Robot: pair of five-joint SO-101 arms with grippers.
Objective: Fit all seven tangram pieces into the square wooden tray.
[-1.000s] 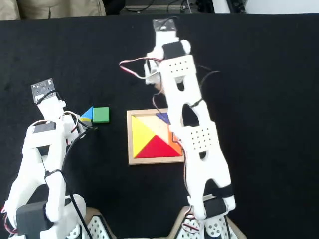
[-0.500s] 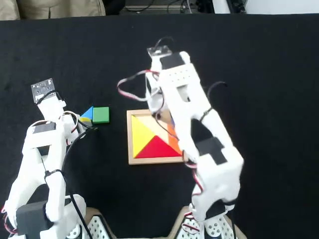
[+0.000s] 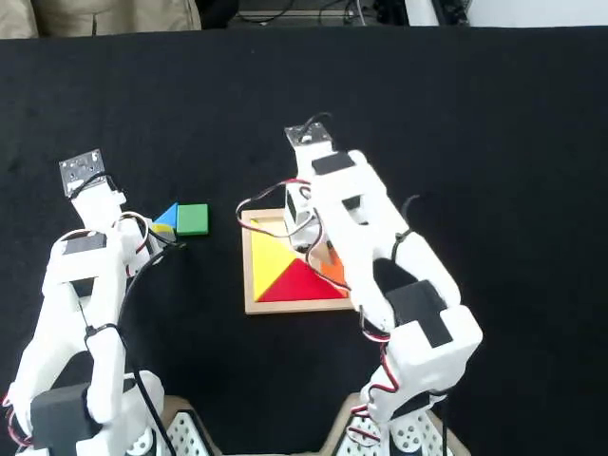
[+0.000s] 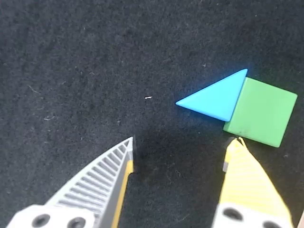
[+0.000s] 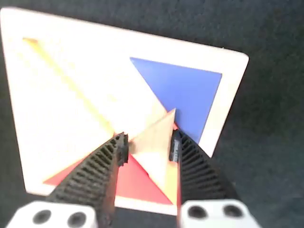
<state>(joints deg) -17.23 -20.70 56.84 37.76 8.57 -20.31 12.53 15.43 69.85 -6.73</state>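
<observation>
The square wooden tray (image 3: pixel 248 275) holds a large yellow triangle (image 3: pixel 269 256), a red triangle (image 3: pixel 299 283) and an orange piece (image 3: pixel 332 273). A dark blue triangle (image 5: pixel 183 92) lies in one of its corners. My right gripper (image 5: pixel 148 137) hangs low over the tray's middle, shut on a tan triangle (image 5: pixel 153 135). Left of the tray, a light blue triangle (image 3: pixel 167 215) touches a green square (image 3: pixel 193 219) on the black cloth. My left gripper (image 4: pixel 179 142) stands open just short of the light blue triangle (image 4: pixel 216 97) and green square (image 4: pixel 263 111), holding nothing.
Black cloth (image 3: pixel 494 142) covers the whole table. The right arm (image 3: pixel 380 256) reaches over the tray's right part and hides it from above. The left arm (image 3: pixel 81 275) stands at the table's left side.
The right arm has drawn back from beyond the tray and come down over the tray's middle with the tan triangle. The left arm has kept still.
</observation>
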